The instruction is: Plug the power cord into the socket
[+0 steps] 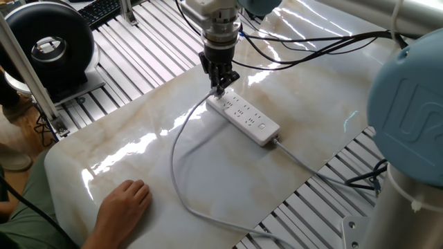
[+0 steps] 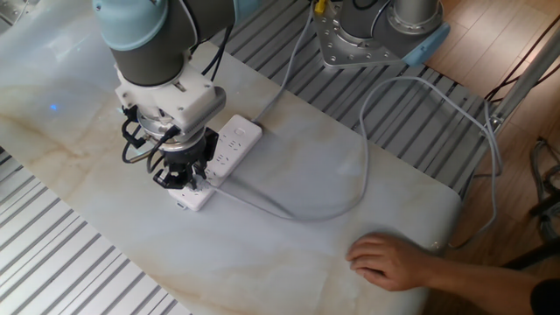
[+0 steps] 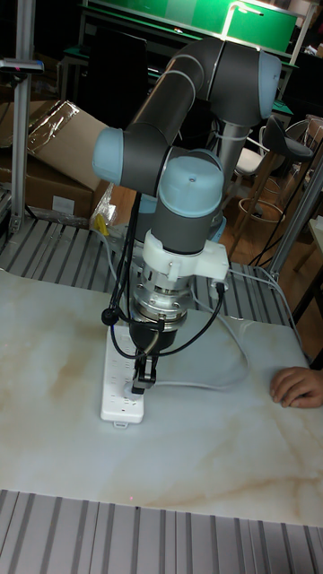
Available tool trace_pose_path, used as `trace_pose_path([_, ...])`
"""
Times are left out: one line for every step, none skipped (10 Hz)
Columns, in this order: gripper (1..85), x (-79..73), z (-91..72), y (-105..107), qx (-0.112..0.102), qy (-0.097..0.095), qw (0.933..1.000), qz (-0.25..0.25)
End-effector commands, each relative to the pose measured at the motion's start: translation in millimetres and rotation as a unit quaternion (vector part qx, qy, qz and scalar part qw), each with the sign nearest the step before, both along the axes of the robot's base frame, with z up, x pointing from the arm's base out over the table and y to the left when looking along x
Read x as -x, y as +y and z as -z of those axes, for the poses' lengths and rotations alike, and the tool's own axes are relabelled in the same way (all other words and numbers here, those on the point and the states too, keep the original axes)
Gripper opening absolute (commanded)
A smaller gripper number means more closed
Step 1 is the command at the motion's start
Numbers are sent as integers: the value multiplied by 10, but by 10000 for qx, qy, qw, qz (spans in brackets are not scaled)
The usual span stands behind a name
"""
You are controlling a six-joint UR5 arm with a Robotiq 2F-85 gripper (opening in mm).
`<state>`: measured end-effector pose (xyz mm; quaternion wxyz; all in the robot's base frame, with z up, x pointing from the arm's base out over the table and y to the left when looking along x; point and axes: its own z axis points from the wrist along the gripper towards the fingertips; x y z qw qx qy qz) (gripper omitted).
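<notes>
The socket [image 1: 246, 119] is a long white power strip lying slantwise on the marble tabletop; it also shows as the socket [image 2: 233, 143] and the socket [image 3: 115, 381]. My gripper [image 1: 220, 87] stands upright over the strip's far end, shut on the small grey plug of the power cord. The plug sits right at the end outlet; I cannot tell whether its pins are in. The power cord [image 1: 174, 155], thin and light grey, trails from the plug in a loop across the table. The gripper [image 2: 185, 178] and the gripper [image 3: 141, 384] hide the plug itself.
A person's hand [image 1: 124, 203] rests on the table's near corner, close to the cord's loop. The strip's white lead [image 1: 304, 166] runs off the right edge. A round black device [image 1: 47, 43] stands at the left. Slatted metal surrounds the marble top.
</notes>
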<state>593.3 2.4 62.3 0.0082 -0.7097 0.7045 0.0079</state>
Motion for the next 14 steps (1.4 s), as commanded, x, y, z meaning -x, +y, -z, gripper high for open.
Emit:
trace_pose_path([10, -38, -74, 44, 32, -1, 10000, -13])
trace_pose_path([10, -26, -96, 46, 77, 14, 10000, 2])
trace_pose_path([10, 62, -92, 79, -7, 63, 9999, 124])
trace_pose_path([10, 53, -95, 51, 8, 62, 10000, 55])
trace_pose_path([10, 45, -93, 52, -15, 61, 10000, 39])
trace_pose_path([10, 25, -92, 81, -84, 38, 10000, 16])
trace_pose_path([10, 5, -96, 87, -114, 29, 9999, -6])
trace_pose_path([10, -3, -100, 84, -129, 28, 9999, -37])
trace_pose_path([10, -8, -96, 87, -129, 20, 9999, -44])
trace_pose_path([10, -34, -82, 84, -129, -11, 9999, -66])
trace_pose_path([10, -55, -66, 81, -136, -27, 9999, -81])
trace_pose_path([10, -57, -61, 83, -136, -27, 9999, -81])
trace_pose_path([10, -51, -57, 64, -113, -27, 9999, -81])
trace_pose_path([10, -46, -53, 48, -106, -27, 9999, -81])
